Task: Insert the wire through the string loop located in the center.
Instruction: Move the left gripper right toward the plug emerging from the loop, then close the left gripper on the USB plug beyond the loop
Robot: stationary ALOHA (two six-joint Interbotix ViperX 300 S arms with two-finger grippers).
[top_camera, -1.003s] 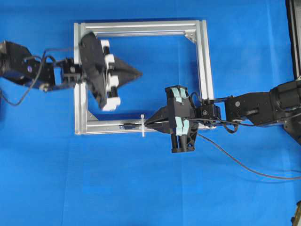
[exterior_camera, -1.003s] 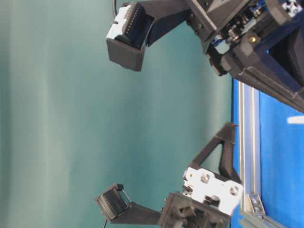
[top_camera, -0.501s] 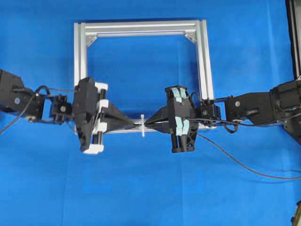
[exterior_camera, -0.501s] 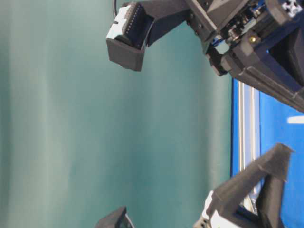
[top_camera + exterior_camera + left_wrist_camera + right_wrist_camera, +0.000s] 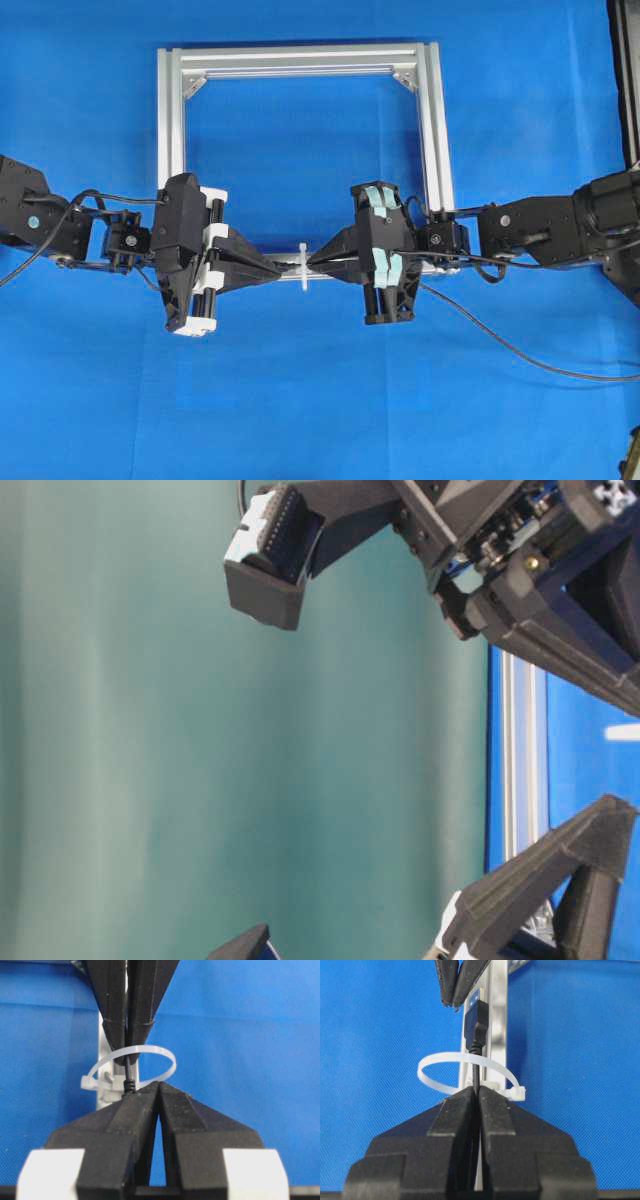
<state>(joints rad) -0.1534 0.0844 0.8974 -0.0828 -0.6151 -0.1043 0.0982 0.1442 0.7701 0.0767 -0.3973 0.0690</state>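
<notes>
One wire [image 5: 475, 1062] passes through one string loop [image 5: 470, 1074], pinched by right gripper [image 5: 476, 1091]; left gripper [image 5: 158, 1086] closed, empty.

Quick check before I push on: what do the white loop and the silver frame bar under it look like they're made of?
The thin white string loop looks like semi-translucent plastic, apparently a cable tie: a flat glossy band with a small locking head. The silver slotted frame bar looks like extruded aluminium with a brushed matte sheen and lengthwise grooves. The black round wire through the loop seems rubber- or plastic-jacketed, with a metallic plug tip.

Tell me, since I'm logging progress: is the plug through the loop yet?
Through. In the right wrist view the plug sits beyond the white loop, its cable passing inside the ring.
</notes>
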